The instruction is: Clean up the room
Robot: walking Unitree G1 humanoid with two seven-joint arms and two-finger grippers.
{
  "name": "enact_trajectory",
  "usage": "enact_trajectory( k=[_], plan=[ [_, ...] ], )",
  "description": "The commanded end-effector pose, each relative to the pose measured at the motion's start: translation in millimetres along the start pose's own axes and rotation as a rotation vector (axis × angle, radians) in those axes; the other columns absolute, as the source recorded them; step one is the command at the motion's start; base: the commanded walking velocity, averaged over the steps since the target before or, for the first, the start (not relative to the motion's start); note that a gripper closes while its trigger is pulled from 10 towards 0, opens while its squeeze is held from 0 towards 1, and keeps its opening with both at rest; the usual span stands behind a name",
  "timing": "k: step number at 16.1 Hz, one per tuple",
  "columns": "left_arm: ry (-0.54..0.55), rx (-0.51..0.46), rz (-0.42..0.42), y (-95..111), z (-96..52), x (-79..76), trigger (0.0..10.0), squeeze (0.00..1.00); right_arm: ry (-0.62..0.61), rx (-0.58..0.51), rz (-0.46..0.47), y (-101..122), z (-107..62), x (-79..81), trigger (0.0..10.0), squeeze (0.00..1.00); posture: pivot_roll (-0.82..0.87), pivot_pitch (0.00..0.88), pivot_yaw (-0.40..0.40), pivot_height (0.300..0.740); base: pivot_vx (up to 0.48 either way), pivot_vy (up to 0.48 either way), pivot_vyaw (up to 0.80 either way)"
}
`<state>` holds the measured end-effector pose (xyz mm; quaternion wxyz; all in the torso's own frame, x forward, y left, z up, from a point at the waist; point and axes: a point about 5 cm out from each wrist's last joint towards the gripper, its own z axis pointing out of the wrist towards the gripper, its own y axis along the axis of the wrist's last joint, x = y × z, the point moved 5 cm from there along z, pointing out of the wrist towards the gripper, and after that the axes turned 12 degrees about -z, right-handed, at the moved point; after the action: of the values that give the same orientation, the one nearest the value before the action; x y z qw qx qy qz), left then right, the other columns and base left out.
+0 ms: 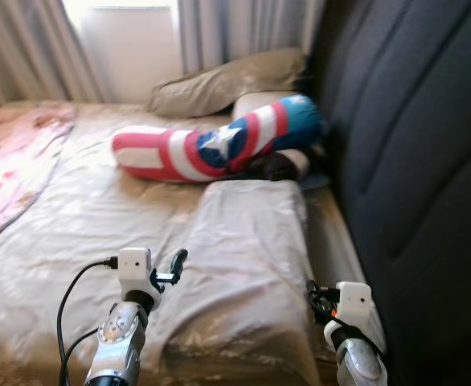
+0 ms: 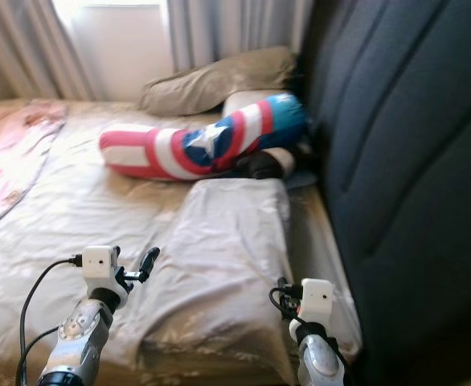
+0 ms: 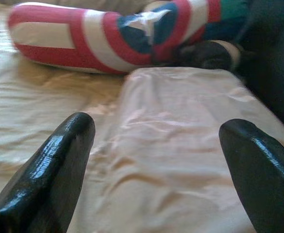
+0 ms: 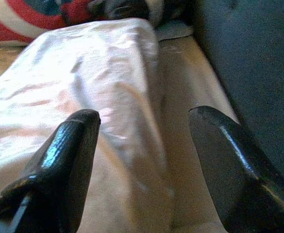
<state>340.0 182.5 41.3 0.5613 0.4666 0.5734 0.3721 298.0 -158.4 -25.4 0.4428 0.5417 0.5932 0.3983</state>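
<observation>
Both grippers held over the near pillow on the bed, fingers spread, nothing gripped.

The left gripper [image 3: 156,160] sits above the left near edge of the beige satin pillow [image 1: 243,257], its two black fingers [image 3: 50,170] wide apart. The right gripper [image 4: 142,160] sits at the pillow's right side, near the dark headboard [image 1: 420,161], fingers likewise apart and empty. The pillow lies flat on the beige sheet [image 1: 75,233], its long side running along the headboard. Beyond it, a red, white and blue bolster cushion [image 1: 219,145] with a star lies across the bed, one end against the headboard. A second beige pillow [image 1: 219,80] rests behind the bolster, below the curtains [image 1: 26,48]. A pink blanket [image 1: 10,161] lies at the far left.
</observation>
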Motion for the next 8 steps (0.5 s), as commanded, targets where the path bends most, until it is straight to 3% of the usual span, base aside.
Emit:
enact_trajectory(
  k=[1, 7, 8],
  plan=[
    [-0.006, 0.001, -0.005, 1.0, 1.6, -2.9, 10.0, 0.0, -0.02, -0.004, -0.003, 1.3, 0.0, -7.1, 10.0, 0.0, -0.05, 0.0, -0.026, 0.671, 0.0, 0.0, 0.0],
    [-0.002, 0.003, -0.009, 1.5, 2.1, -1.8, 10.0, 0.0, -0.017, 0.002, -0.001, 0.1, -0.1, -6.7, 10.0, 0.0, -0.05, 0.0, -0.026, 0.671, 0.0, 0.0, 0.0],
    [0.0, 0.004, -0.015, 1.2, 2.1, -1.8, 10.0, 0.0, -0.016, 0.003, -0.001, -0.1, -0.3, -6.7, 10.0, 0.0, -0.05, 0.0, -0.026, 0.671, 0.0, 0.48, 0.0]
  ],
)
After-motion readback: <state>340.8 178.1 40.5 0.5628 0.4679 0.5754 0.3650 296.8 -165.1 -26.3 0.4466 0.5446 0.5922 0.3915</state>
